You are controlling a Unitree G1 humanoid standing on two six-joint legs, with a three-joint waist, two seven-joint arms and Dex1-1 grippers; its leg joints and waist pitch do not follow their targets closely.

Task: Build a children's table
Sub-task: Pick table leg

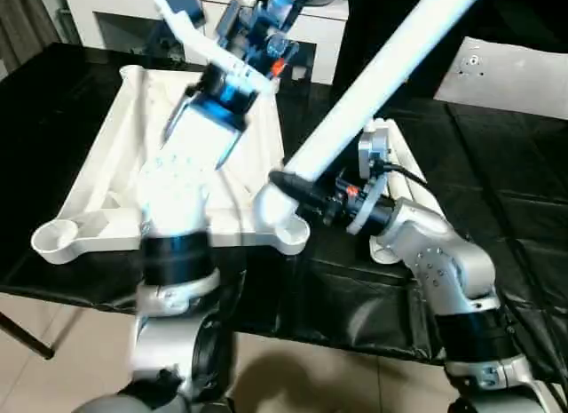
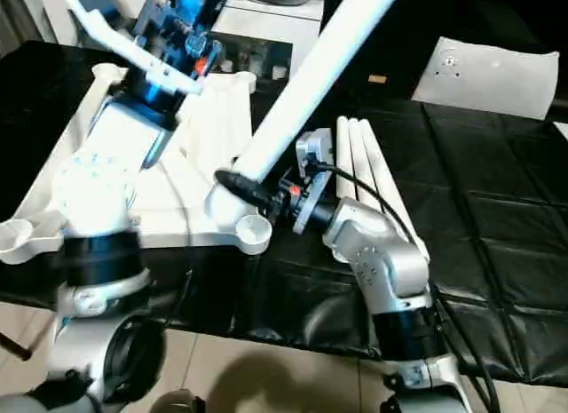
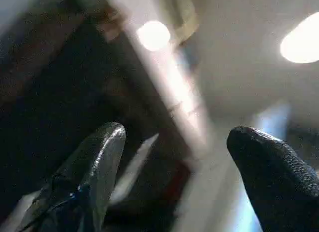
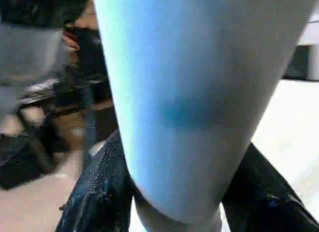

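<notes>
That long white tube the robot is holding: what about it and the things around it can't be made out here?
- Long tapered white tube leg: top end cut off by the head views' upper edge.
- Spare white tube legs: the right arm hides their near ends.
- Left gripper: surroundings motion-blurred in the left wrist view.

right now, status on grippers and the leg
Right gripper shut on leg, low end above near corner socket. Left gripper open, empty. Three spare legs beside tabletop.
</notes>
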